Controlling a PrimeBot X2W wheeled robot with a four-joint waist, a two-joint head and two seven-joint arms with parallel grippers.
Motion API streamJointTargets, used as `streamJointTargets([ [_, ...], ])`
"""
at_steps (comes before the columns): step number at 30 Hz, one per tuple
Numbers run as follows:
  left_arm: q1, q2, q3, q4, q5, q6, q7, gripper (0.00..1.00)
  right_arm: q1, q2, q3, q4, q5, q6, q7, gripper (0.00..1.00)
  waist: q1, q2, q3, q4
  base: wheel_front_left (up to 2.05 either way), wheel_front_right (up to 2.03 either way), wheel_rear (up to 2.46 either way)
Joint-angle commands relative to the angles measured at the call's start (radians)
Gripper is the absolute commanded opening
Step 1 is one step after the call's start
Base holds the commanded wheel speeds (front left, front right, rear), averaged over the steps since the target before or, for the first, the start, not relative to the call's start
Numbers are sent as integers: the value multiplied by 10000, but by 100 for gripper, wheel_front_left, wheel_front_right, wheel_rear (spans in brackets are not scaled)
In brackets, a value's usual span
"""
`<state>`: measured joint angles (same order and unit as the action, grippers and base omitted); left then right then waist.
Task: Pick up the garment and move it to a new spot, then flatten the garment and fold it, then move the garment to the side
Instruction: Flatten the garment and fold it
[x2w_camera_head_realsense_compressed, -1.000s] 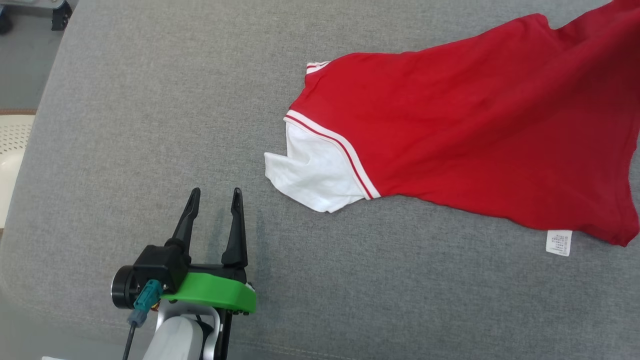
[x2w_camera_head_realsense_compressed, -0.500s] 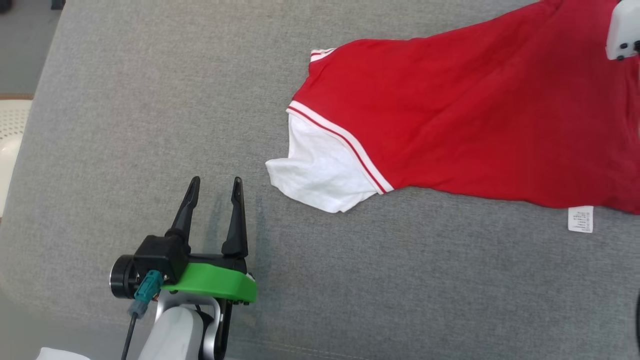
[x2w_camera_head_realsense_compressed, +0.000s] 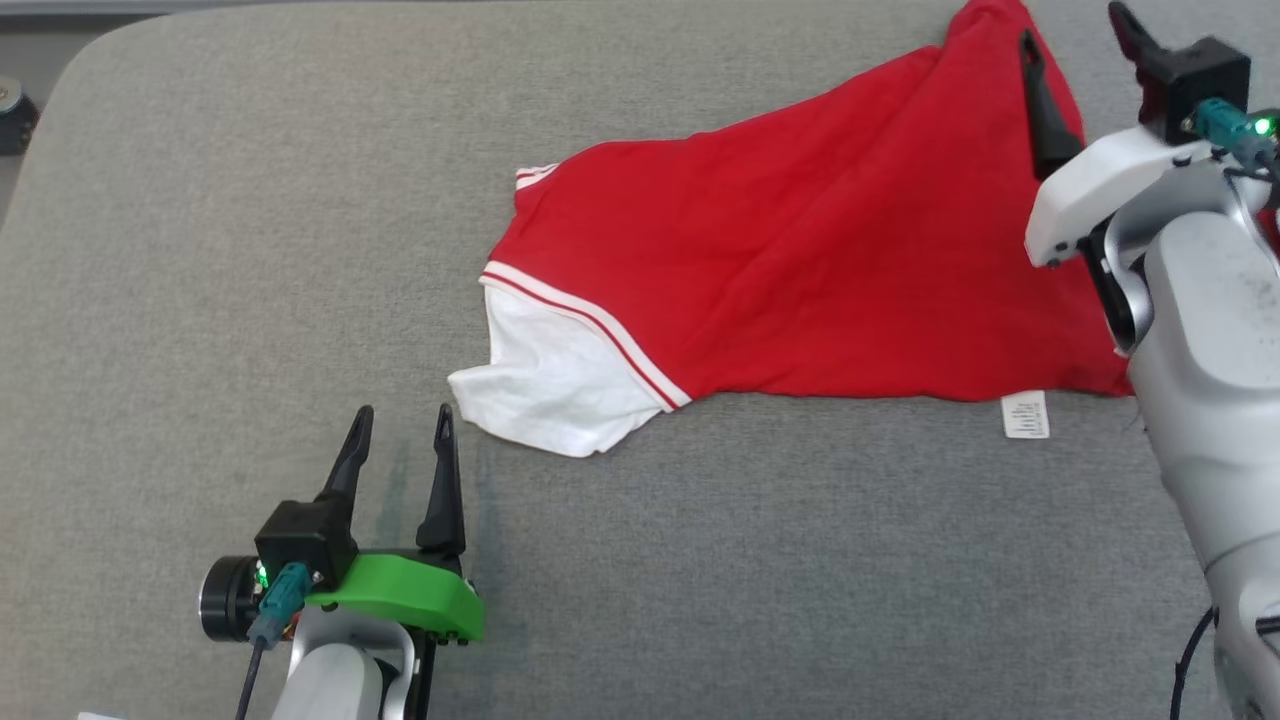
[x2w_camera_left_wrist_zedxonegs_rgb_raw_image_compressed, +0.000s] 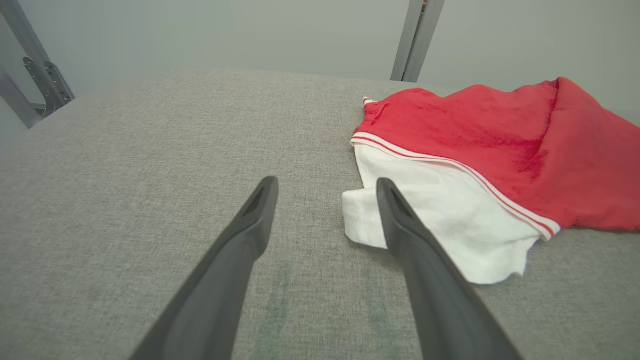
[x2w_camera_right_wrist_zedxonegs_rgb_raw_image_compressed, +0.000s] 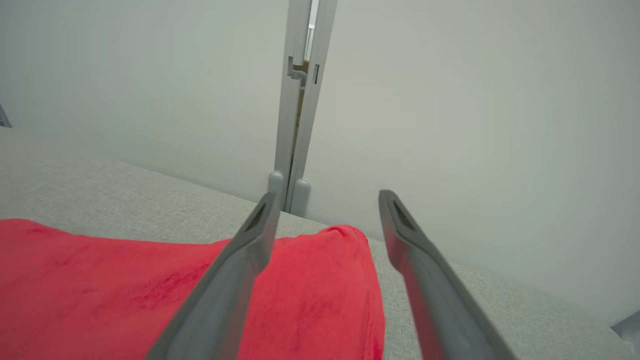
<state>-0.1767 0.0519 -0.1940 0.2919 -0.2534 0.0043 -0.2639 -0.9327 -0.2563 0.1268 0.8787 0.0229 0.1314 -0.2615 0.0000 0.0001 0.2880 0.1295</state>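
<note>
Lying spread on the grey fabric-covered counter (x2w_camera_head_realsense_compressed: 250, 250), the garment (x2w_camera_head_realsense_compressed: 800, 280), a red shirt, runs from the middle of the head view out toward 1 o'clock, where its far end bunches into a raised fold. Its white sleeve (x2w_camera_head_realsense_compressed: 560, 385), edged with red and white stripes, points toward 8 o'clock, with a small corner turned over at its tip. A white care label (x2w_camera_head_realsense_compressed: 1025, 415) sticks out from the shirt's near edge at about 4 o'clock. The left gripper (x2w_camera_head_realsense_compressed: 404, 412) sits at 7 o'clock over bare counter, its jaws apart and empty, the sleeve's tip just beside its right finger. The right gripper (x2w_camera_head_realsense_compressed: 1070, 25) is up at 1 o'clock, jaws apart too and holding nothing; its left finger shows dark against the red fabric by the far fold, while the other stands past the shirt's edge. Whether those fingers touch the cloth I cannot tell. Beyond the counter, at 12 o'clock in the right wrist view, stand a pale wall (x2w_camera_right_wrist_zedxonegs_rgb_raw_image_compressed: 475, 100) and a grey metal post (x2w_camera_right_wrist_zedxonegs_rgb_raw_image_compressed: 300, 100)
</note>
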Motion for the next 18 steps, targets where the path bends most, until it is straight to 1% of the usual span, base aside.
streamJointTargets([
  [1,11,83,61,316,-73,-62,-3,100,511,-24,169,-511,320,-16,-39,100,0,-1,-478,-684,0,0,0],
  [6,-551,275,176,1545,-128,-198,-3,100,2238,-131,641,-2369,1364,-16,-40,100,0,-1,-386,-1273,0,0,0],
  [9,-930,371,193,2282,-195,-291,90,100,3058,-213,613,-3288,1701,-16,-36,100,0,-1,-281,-1560,0,0,0],
  [12,-1254,348,243,2888,-416,-484,232,100,3845,-277,330,-4182,1748,-16,53,100,0,-1,-198,-1794,0,0,0],
  [13,-1312,344,224,3022,-442,-507,272,58,4048,-283,211,-4418,1701,-16,110,100,0,-1,-185,-1831,0,0,0],
  [15,-1420,338,185,3269,-485,-524,332,21,4495,-245,-59,-4938,1597,-16,209,100,0,-1,-176,-1874,0,0,0],
  [16,-1446,336,170,3376,-492,-499,314,0,4722,-193,-208,-5238,1533,-16,285,100,0,-1,-183,-1891,0,0,0],
  [18,-1435,327,130,3494,-485,-470,304,0,5099,-95,-477,-5759,1400,-16,432,100,0,-1,-220,-1891,0,0,0],
])
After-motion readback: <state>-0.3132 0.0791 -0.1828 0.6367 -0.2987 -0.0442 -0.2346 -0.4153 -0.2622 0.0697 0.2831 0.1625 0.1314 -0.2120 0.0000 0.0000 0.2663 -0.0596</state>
